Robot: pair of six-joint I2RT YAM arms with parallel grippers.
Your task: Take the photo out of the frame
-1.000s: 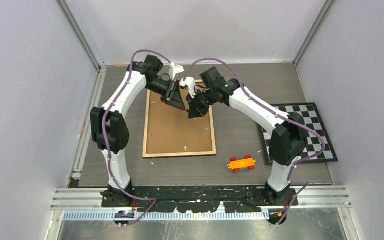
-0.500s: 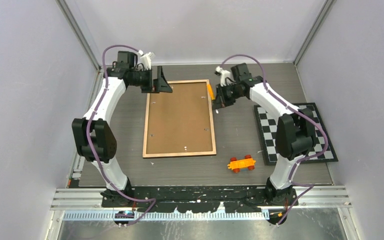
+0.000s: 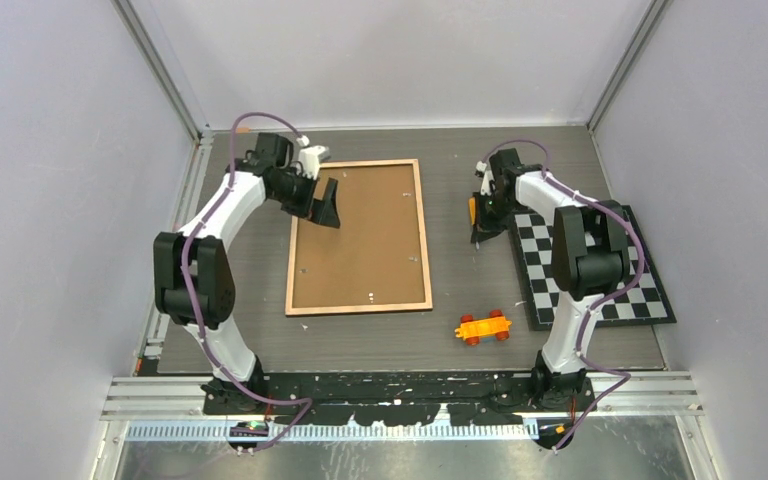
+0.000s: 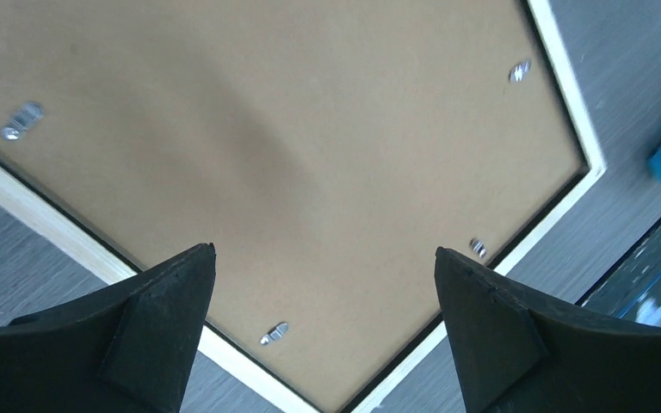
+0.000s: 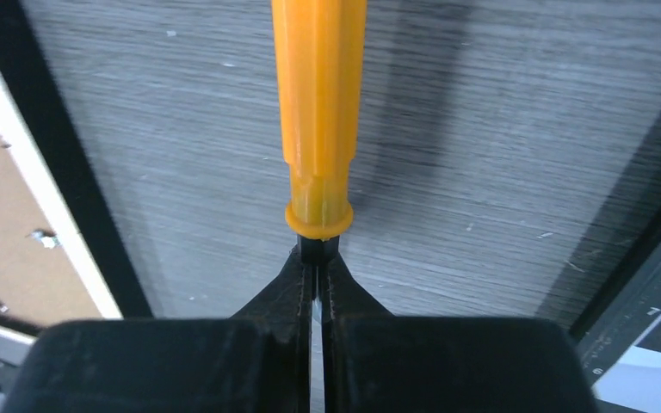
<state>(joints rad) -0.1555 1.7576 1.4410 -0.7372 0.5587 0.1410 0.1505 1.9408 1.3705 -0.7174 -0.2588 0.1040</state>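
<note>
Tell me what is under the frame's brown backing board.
The frame lies back up; only its backing board, pale rim and metal tabs show. Anything beneath it, the photo included, is covered and unseen.

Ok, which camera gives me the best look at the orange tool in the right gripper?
Right wrist: the orange tool fills the centre, its dark neck pinched in the shut right gripper. The top view shows only a small orange sliver to the right of the frame. The left wrist view looks at the frame's back.
</note>
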